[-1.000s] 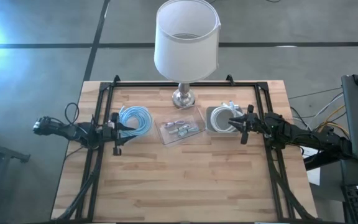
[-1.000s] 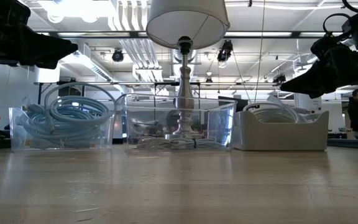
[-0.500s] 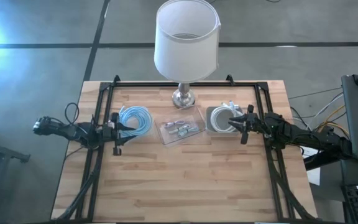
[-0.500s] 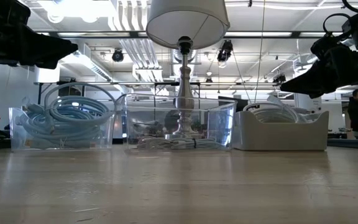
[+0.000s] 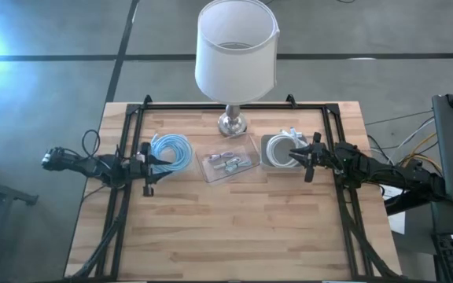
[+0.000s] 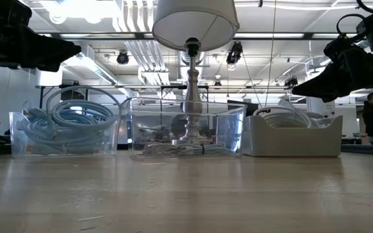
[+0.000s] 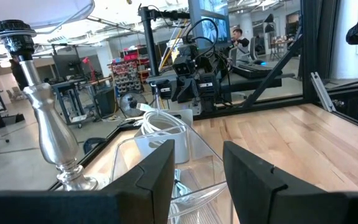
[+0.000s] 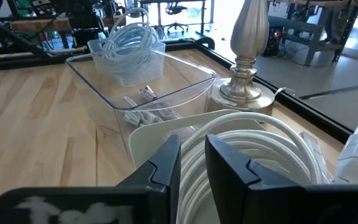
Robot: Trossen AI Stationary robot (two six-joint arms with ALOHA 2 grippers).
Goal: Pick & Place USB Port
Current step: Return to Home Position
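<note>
A clear tray [image 5: 229, 161] at the table's middle holds small grey USB parts [image 5: 228, 163]; they also show in the right wrist view [image 8: 146, 94]. A clear bin of coiled blue cable [image 5: 170, 149] stands to its left, and a white bin of coiled white cable [image 5: 280, 151] to its right. My left gripper [image 5: 149, 157] hangs above the table beside the blue-cable bin, open and empty [image 7: 199, 168]. My right gripper [image 5: 309, 157] hangs over the white bin's right side, its fingers a little apart and empty [image 8: 192, 155].
A lamp with a white shade [image 5: 236, 49] stands on its silver base [image 5: 232, 122] at the table's far middle, behind the tray. A black frame [image 5: 132, 118] runs around the table. Bare wood [image 5: 226, 228] lies on the near half. A person [image 6: 371, 116] is in the room beyond.
</note>
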